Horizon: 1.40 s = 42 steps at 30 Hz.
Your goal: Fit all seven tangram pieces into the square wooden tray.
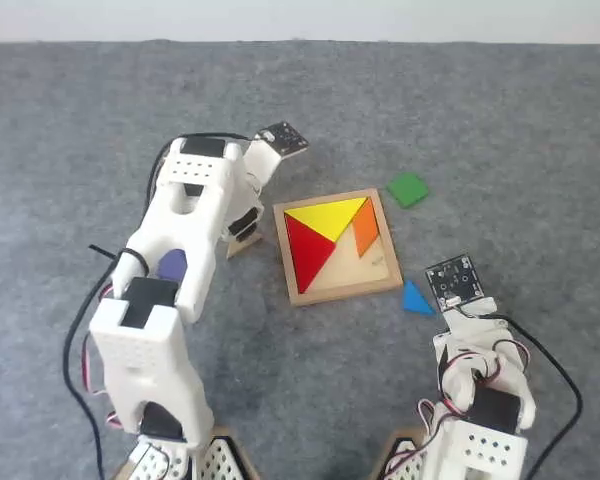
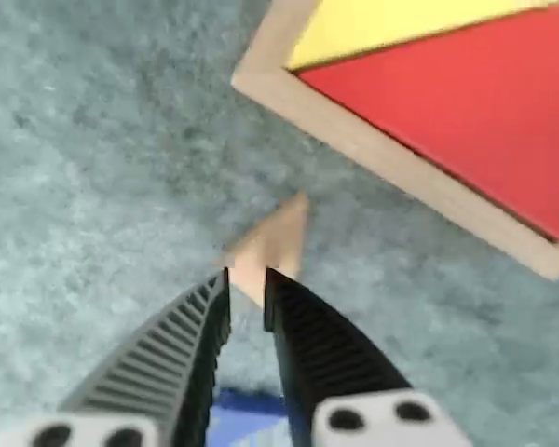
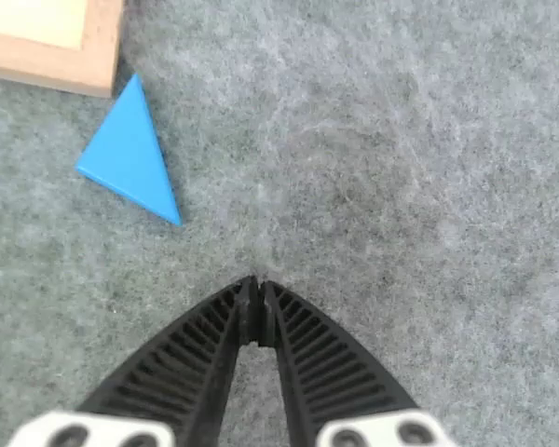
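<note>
Tan triangle [image 2: 268, 244] lies under the tip of my left gripper [image 2: 245, 284], not yet gripped: fingers nearly closed, with just a small empty gap between them. It sits just outside the tray [image 1: 345, 293], off its left rim. Can't tell if it's lifted or resting on the grey felt [image 1: 500, 120].

Step in hand, as I read it: lining up the grasp, carry and place not yet done.

Tray contents: yellow triangle [image 1: 328, 218] along the far side, red triangle [image 1: 308, 255] on the left, orange piece [image 1: 366, 227] on the right. Near-right part of the floor is bare wood. So three in, four to go.

Next move calls for gripping, lifting over the rim, rotating the tan triangle to match the bare gap, then dropping it flat. Risk: an edge catches on the red triangle.

Loose outside: green square [image 1: 407, 188] beyond the far-right corner, blue triangle [image 3: 130, 158] just beside the near-right corner.

Right gripper [image 3: 254, 289]: fingertips pressed together, holding nothing, over felt near the blue triangle.
</note>
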Each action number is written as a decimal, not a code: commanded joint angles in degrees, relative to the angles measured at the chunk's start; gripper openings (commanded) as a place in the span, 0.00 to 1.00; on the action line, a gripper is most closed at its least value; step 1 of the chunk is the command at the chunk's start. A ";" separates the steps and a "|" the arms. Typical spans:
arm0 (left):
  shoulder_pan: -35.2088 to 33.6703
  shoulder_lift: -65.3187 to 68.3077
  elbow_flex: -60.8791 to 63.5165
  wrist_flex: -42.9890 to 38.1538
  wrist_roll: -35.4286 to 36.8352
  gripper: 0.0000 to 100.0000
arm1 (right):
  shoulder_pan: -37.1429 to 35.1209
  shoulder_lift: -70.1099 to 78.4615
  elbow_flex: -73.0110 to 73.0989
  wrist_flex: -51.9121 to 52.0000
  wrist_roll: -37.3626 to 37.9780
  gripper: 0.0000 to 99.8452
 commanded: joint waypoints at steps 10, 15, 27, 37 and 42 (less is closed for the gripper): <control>-0.79 -0.88 -3.21 -2.11 0.70 0.17 | -0.31 0.13 0.79 0.48 0.62 0.01; -2.55 -0.53 -2.59 -3.87 -1.23 0.17 | -0.31 0.13 0.79 0.48 0.62 0.01; -1.32 8.79 -4.53 -5.89 -1.76 0.15 | -0.31 0.13 0.79 0.48 0.62 0.01; 3.96 8.18 -4.70 1.41 2.29 0.05 | -0.31 0.13 0.79 0.48 0.62 0.01; 5.89 4.31 -5.23 4.92 6.77 0.05 | -0.31 0.13 0.79 0.48 0.62 0.01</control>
